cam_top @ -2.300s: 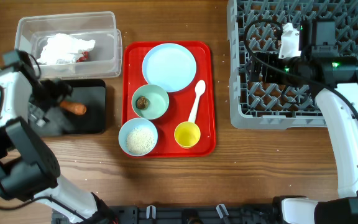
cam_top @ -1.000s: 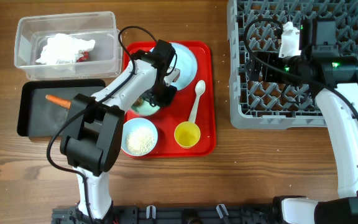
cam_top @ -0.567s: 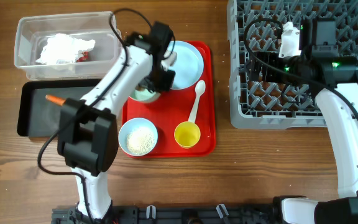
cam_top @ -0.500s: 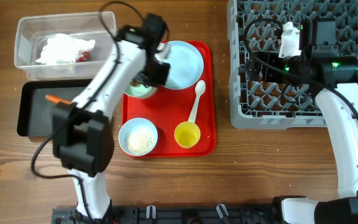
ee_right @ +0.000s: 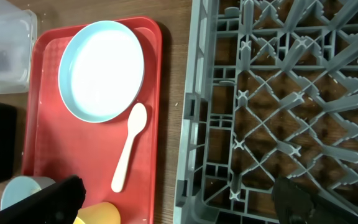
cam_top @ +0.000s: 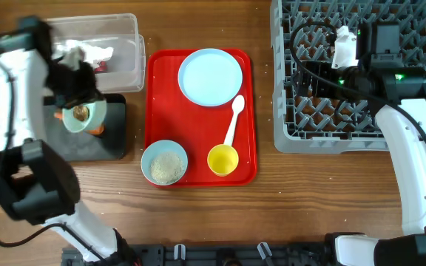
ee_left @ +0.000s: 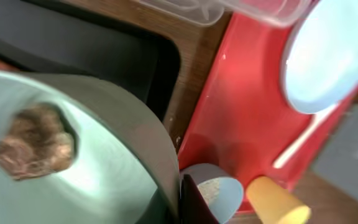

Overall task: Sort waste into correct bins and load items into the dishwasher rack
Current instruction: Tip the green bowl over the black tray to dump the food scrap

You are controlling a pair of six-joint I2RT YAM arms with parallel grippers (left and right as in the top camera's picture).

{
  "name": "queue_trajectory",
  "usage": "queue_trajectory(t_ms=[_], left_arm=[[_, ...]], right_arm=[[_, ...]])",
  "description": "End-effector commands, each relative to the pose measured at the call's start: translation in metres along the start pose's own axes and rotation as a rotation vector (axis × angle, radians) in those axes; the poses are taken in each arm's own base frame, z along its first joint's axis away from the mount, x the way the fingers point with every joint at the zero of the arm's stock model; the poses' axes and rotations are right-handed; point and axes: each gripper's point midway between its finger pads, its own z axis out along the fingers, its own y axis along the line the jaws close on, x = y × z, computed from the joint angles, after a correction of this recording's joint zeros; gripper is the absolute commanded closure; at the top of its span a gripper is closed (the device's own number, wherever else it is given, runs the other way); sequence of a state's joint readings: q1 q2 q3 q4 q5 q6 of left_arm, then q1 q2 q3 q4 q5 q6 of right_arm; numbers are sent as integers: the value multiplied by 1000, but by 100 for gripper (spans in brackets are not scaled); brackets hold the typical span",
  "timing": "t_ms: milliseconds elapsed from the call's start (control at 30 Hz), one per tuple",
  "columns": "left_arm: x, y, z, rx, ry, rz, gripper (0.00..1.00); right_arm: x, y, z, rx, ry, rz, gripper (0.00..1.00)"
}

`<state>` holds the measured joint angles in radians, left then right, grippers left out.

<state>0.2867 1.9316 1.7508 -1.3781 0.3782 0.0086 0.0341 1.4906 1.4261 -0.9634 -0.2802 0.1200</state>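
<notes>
mint bowl [cam_top: 84, 117] w/ lump [ee_left: 35, 146] moved over black tray [cam_top: 113, 142], ready to dump; l gripper [cam_top: 78, 96] clamps rim; r gripper [ee_right: 182, 196] spread, empty.

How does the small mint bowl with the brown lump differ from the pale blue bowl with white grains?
The mint bowl holds a brown lump; the pale blue bowl, white grains. The left claw holds the mint bowl over the shallow black tray; the pale blue bowl rests on the red tray. Both are small and round.

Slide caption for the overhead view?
Left pincer holds bowl with brown lump over black tray; right pincer open above dishwasher rack.
</notes>
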Motion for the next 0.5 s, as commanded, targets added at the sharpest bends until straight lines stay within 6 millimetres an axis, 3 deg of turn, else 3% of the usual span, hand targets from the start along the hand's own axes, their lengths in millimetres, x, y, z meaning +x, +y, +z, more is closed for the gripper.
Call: queue_trajectory(t_ms=[0, 167, 333, 467], left_arm=[[-6, 1, -20, 345, -97, 78, 96], [-9, 43, -35, 642, -313, 105, 96], [-4, 85, -55, 837, -537, 24, 96], [-5, 104, -73, 907, -655, -13, 96]], right_arm=[[-7, 1, -1, -3, -15, 10, 0], [-7, 1, -1, -3, -15, 11, 0], [-7, 1, -1, -3, -16, 18, 0], [-7, 1, -1, -3, -14, 19, 0]])
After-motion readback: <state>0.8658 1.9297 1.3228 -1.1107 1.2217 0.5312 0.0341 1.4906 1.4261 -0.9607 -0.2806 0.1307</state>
